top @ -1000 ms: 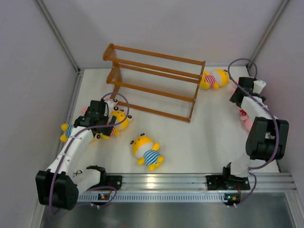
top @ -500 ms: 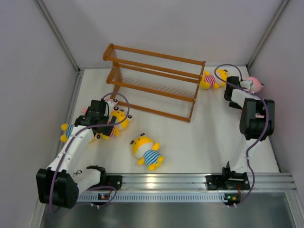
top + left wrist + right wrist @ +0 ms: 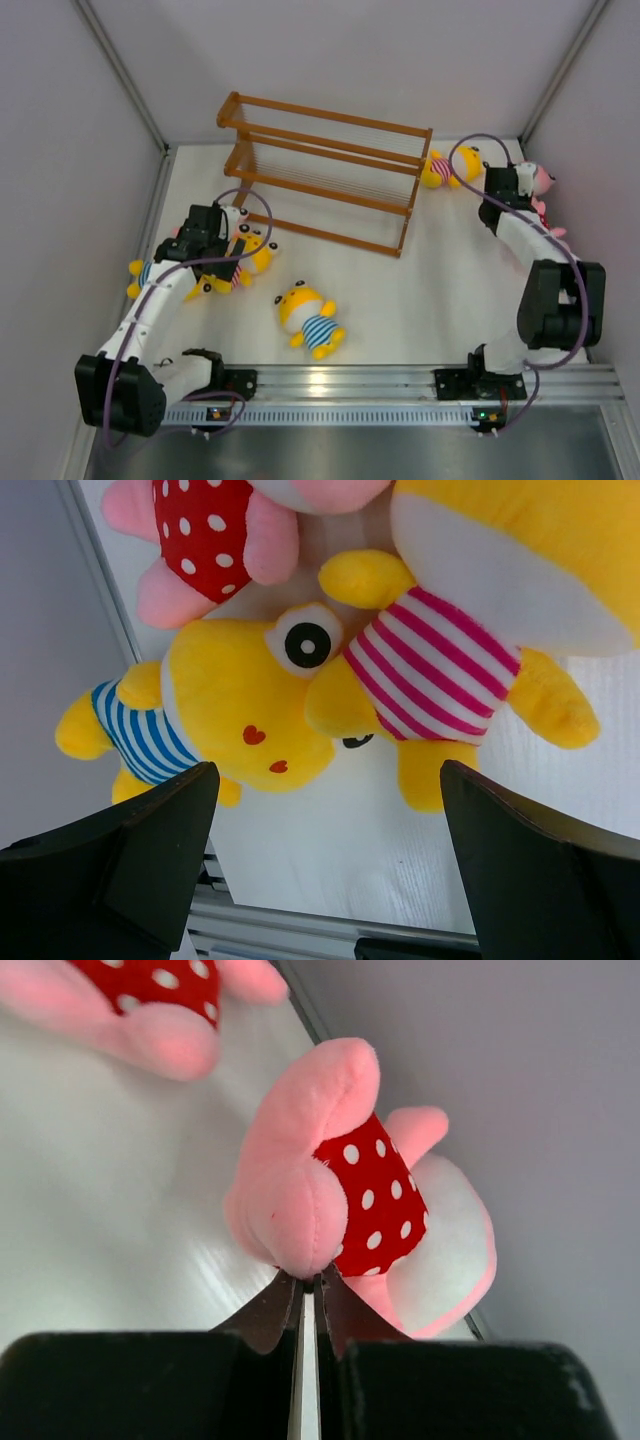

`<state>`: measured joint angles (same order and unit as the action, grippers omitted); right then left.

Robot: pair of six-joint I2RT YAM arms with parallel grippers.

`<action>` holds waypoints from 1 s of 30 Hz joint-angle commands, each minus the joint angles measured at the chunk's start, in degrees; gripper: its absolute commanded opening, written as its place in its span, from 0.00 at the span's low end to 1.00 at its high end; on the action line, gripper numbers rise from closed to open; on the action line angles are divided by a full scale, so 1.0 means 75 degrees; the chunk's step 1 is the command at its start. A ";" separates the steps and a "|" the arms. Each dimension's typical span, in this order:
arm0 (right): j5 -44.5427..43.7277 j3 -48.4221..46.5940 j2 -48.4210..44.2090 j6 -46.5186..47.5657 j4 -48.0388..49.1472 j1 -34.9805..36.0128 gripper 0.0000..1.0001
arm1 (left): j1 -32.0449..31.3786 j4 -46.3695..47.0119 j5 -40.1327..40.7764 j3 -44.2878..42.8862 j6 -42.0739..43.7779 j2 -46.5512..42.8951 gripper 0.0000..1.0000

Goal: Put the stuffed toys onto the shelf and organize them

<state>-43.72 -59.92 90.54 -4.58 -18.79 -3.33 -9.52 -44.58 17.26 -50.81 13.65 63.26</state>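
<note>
My right hand [image 3: 310,1285], clamped on a pink toy [image 3: 335,1185], has the shelf [image 3: 330,114] end-on to its left.

Pink plush [image 3: 205,530]: head mostly chopped off by the top edge.
Far pink toy [image 3: 150,1005]: blurred, cropped up top.
Pinched pink toy [image 3: 370,1200]: face out of sight.

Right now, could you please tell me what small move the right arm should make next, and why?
I would probably swing the right tool leftward toward the shelf, kept shut: it pinches the pink toy by one limb, and the shelf's tiers hold no toys.
</note>
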 commanded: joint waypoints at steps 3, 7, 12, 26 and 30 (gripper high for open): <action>0.1915 0.0956 -0.2843 0.1674 0.0782 0.1017 0.00 | 0.0039 -0.0407 -0.1102 -0.0971 0.0184 -0.0068 0.98; 0.2535 0.1274 -0.4487 0.2540 0.0829 0.2048 0.00 | 0.0039 -0.0712 -0.1818 -0.1463 0.0196 -0.0080 0.98; 0.5109 0.1111 -0.6279 0.3445 -0.0255 0.3069 0.00 | 0.0039 -0.0783 -0.1762 -0.1617 0.0219 -0.0103 0.98; 1.0016 -0.1219 -0.5220 0.6842 -0.2894 0.4977 0.00 | 0.0039 -0.0783 -0.1656 -0.1523 0.0243 -0.0185 0.98; 0.9685 -0.2600 -0.3453 0.8376 -0.3074 0.5810 0.00 | 0.0039 -0.0783 -0.1563 -0.1476 0.0278 -0.0209 0.98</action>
<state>27.99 -72.97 58.30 45.87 -40.12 36.75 -9.47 -50.26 5.37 -61.23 15.16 63.11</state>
